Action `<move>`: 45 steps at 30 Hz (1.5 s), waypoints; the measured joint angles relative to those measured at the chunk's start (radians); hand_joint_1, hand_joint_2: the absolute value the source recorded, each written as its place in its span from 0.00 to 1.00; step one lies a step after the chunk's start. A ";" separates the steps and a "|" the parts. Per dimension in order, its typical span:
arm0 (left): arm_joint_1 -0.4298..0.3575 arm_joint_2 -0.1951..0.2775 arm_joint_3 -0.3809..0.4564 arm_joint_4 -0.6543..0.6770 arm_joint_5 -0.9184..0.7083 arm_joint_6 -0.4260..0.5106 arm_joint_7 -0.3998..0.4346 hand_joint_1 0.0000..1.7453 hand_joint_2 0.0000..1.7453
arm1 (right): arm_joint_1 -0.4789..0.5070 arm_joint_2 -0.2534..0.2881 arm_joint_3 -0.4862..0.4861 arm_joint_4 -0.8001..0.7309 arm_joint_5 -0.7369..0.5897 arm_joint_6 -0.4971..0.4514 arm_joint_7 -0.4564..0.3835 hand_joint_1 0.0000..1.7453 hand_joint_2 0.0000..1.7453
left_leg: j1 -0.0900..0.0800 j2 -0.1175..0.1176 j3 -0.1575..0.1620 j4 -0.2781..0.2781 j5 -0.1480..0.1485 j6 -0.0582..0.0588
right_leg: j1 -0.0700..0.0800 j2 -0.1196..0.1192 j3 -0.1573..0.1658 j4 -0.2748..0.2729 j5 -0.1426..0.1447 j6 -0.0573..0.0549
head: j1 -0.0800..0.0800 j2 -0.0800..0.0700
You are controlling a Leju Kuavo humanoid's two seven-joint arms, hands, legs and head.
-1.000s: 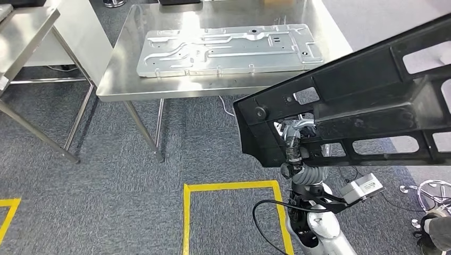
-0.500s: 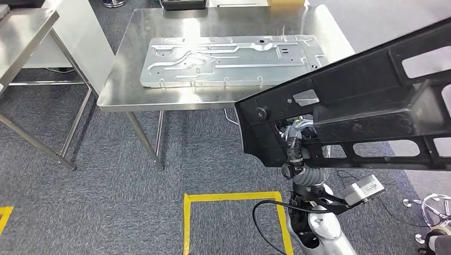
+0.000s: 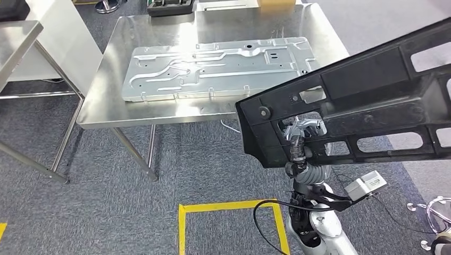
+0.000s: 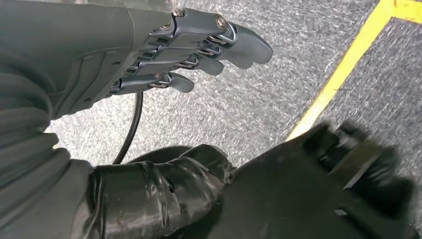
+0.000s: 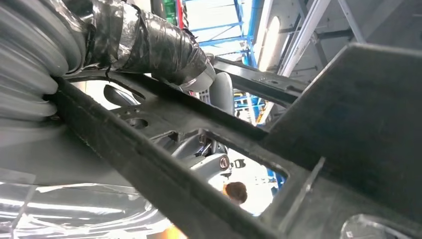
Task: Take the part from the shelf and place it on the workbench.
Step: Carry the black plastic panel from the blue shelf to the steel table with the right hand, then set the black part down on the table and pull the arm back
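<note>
A big black plastic part (image 3: 372,101) with cut-out windows spans the right side of the head view, tilted up to the right. My right hand (image 3: 299,146) grips it from beneath near its lower left end; the taped thumb (image 5: 149,45) presses on a rib of the part (image 5: 174,129). Ahead stands the steel workbench (image 3: 103,114), with a long silver stamped panel (image 3: 213,66) lying on it. My left hand (image 4: 199,45) hangs over the carpet, fingers straight and apart, holding nothing.
A second steel table (image 3: 16,37) and a white panel (image 3: 58,32) stand at the left. A yellow tape square (image 3: 228,207) marks the carpet before me. A black tray (image 3: 170,6) and a box (image 3: 274,2) sit at the bench's far edge. A chair base (image 3: 436,212) lies low right.
The camera has moved: the workbench now sits lower and further left in the picture, and the yellow square has slid down. The black part stays in my right hand's grip.
</note>
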 joint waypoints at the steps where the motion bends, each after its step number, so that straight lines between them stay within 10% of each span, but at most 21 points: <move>1: 0.001 0.001 0.000 0.000 0.000 0.000 0.000 0.00 1.00 | 0.000 0.000 -0.001 0.001 0.000 0.000 0.000 1.00 1.00 | -0.002 0.000 -0.006 -0.030 0.023 0.006 | 0.001 0.002 0.015 0.000 -0.010 0.000 | 0.000 0.000; 5: 0.003 0.006 0.000 0.000 0.000 0.000 0.000 0.00 1.00 | -0.001 0.000 -0.003 0.003 0.000 0.000 0.000 1.00 1.00 | -0.024 -0.005 0.036 -0.252 0.196 0.039 | 0.004 0.008 0.063 -0.006 -0.052 0.009 | -0.002 0.000; 9: 0.005 0.008 0.000 0.000 0.001 0.000 0.001 0.00 1.00 | -0.001 0.000 -0.005 0.006 -0.001 0.000 0.000 1.00 1.00 | -0.022 -0.008 0.077 -0.296 0.204 0.050 | 0.006 0.010 0.076 0.020 -0.054 0.023 | -0.002 0.000; 15: 0.003 0.008 0.000 0.000 0.000 0.000 0.000 0.00 1.00 | 0.001 0.000 -0.007 0.007 -0.001 0.000 0.000 1.00 1.00 | -0.019 -0.008 0.135 -0.302 0.163 0.060 | 0.002 0.007 -0.102 0.251 -0.161 0.044 | 0.001 0.000; 20: 0.003 0.008 0.000 0.000 0.000 0.000 0.001 0.00 1.00 | 0.002 0.000 -0.008 0.011 -0.001 0.000 0.000 1.00 1.00 | -0.020 -0.013 0.195 -0.293 0.104 0.043 | 0.001 0.002 -0.084 0.023 0.047 0.034 | 0.002 0.000; 24: -0.002 0.009 0.000 0.000 0.000 0.000 0.001 0.00 1.00 | 0.001 0.000 -0.010 0.012 -0.001 0.000 0.001 1.00 1.00 | -0.019 -0.013 0.202 -0.265 0.086 0.018 | 0.001 0.004 -0.054 -0.001 0.047 -0.001 | 0.001 0.001; 30: -0.002 0.009 0.000 0.000 0.000 0.000 0.000 0.00 1.00 | 0.000 0.000 -0.010 0.012 -0.001 0.000 0.000 1.00 1.00 | -0.002 -0.008 0.012 -0.012 0.000 -0.003 | 0.001 0.005 0.008 -0.007 0.000 -0.011 | -0.006 0.001; 35: 0.003 0.010 0.000 0.000 0.000 0.000 0.001 0.00 1.00 | -0.001 0.001 -0.010 0.014 -0.001 0.000 0.000 1.00 1.00 | -0.010 -0.003 0.034 -0.251 0.204 0.014 | 0.001 0.008 0.072 -0.013 -0.058 0.003 | -0.005 0.001; 39: 0.006 0.010 0.000 0.000 0.001 0.000 0.002 0.00 1.00 | -0.001 0.001 -0.010 0.014 -0.001 0.000 0.000 1.00 1.00 | -0.013 -0.003 0.060 -0.298 0.215 0.034 | 0.003 0.008 0.080 -0.009 -0.054 0.020 | -0.003 0.001; 42: 0.003 0.010 0.000 0.000 0.001 0.000 0.002 0.00 1.00 | -0.003 0.000 -0.010 0.014 -0.002 0.000 0.000 1.00 1.00 | -0.009 -0.003 0.102 -0.319 0.200 0.044 | 0.005 0.007 -0.012 0.138 -0.054 0.024 | 0.000 0.001; 45: 0.002 0.011 0.000 0.000 0.009 0.000 0.007 0.00 1.00 | -0.002 0.001 -0.010 0.021 -0.015 0.000 0.005 1.00 1.00 | -0.011 -0.005 0.142 -0.321 0.168 0.048 | 0.006 0.006 -0.129 0.252 -0.128 0.028 | 0.001 0.001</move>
